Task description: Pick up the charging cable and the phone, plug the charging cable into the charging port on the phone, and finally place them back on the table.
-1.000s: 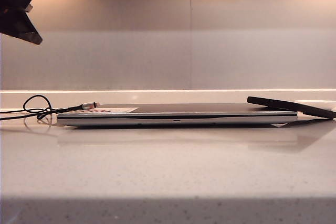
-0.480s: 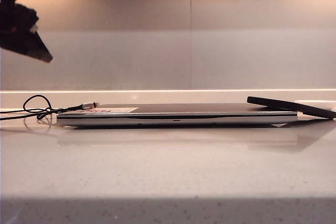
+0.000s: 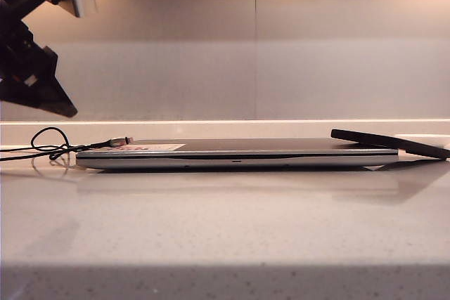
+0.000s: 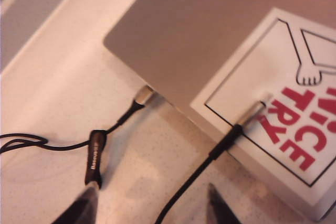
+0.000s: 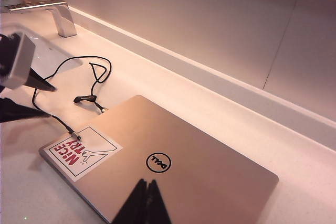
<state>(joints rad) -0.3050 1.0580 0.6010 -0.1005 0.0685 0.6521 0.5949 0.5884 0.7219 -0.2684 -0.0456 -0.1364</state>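
Table (image 3: 225, 230): broad glossy off-white counter; it carries everything here.

Laptop (image 5: 178, 166): wide, closed, silver; lies flat mid-table with a red-lettered sticker (image 5: 80, 152) on one corner of its lid.

Phone (image 3: 390, 142): thin black slab at the laptop's right end in the exterior view, one end propped on the lid, so it tilts. Long axis runs left-right in that view. Likely rigid, smooth and slippery; best gripped across its long side edges. The charging port cannot be made out.

Charging cable (image 5: 79, 85): thin black cord looped loosely on the table left of the laptop. One silvery plug (image 4: 251, 113) rests on the sticker, pointing in over the lid; another metal end (image 4: 144, 94) sits against the laptop's edge. Judged light and floppy, so the cord will sag and trail; the stiff collar just behind the plug is the place to pinch, across the plug's long axis.

Left gripper (image 4: 152, 203): jaws spread wide, empty, hanging above the cable near the laptop's sticker corner; the cord runs between its fingertips (image 4: 86, 203) in the wrist view, untouched.

Right gripper (image 5: 143, 203): fingers pressed together, holding nothing, poised over the laptop lid, apart from the phone.
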